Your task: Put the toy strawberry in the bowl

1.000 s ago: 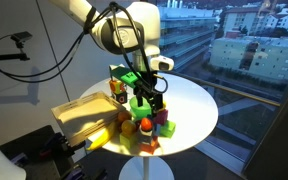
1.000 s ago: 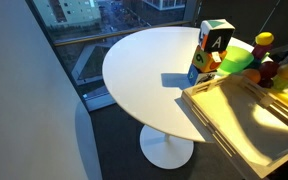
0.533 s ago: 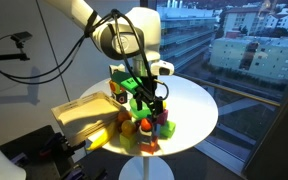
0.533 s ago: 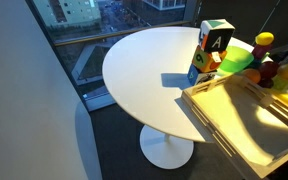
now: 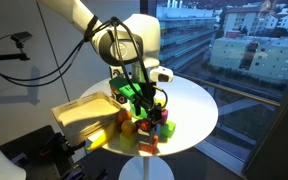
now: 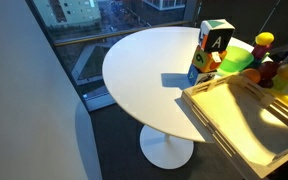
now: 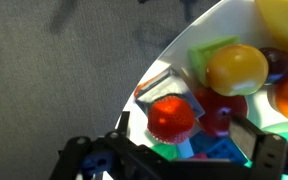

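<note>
Wrist view, going left to right: grey floor (image 7: 54, 70), then the edge of the white table (image 7: 209, 27), then the toy strawberry (image 7: 171, 117) — red and round — with a yellow ball (image 7: 236, 68) just beside it. The gripper (image 7: 184, 152) hangs over the strawberry. Its jaws are spread wide and hold nothing. In an exterior view the green bowl (image 6: 239, 57) sits by a letter block (image 6: 214, 42). I think nothing is done yet — the strawberry has to be grabbed, lifted and dropped in the bowl.
</note>
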Motion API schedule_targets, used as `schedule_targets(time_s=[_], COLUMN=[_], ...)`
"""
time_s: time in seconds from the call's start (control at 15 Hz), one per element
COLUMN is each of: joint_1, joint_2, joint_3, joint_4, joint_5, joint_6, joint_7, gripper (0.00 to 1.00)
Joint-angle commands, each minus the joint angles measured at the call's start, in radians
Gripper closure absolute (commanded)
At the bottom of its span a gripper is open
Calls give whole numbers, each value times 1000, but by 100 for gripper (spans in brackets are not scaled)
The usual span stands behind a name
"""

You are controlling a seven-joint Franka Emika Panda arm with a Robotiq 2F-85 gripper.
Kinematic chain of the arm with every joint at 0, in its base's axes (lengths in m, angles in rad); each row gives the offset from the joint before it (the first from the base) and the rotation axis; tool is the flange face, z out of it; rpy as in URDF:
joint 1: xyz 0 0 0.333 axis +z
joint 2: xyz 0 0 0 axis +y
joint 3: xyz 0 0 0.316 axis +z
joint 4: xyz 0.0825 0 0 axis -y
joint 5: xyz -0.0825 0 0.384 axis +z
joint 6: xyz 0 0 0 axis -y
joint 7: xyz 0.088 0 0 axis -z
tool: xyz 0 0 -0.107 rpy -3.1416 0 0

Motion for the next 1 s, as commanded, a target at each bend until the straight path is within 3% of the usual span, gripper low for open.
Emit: schedule_targets(time_s=[0.0,0.13,0.2,0.27,0.67,0.93], joint_1=[-17,-17,-17,-17,-10,-3], joint_2=[8,12,14,14,-6,-47], joint_3=[4,5,6,7,11,19], joint_4=[-10,-12,-12,-13,-15,-19], joint_5=[9,12,14,14,6,1], joint_6=[56,77,83,88,71,42], joint_7=[-40,-47,-51,-54,-34,-26], gripper=[0,0,25,26,75,77])
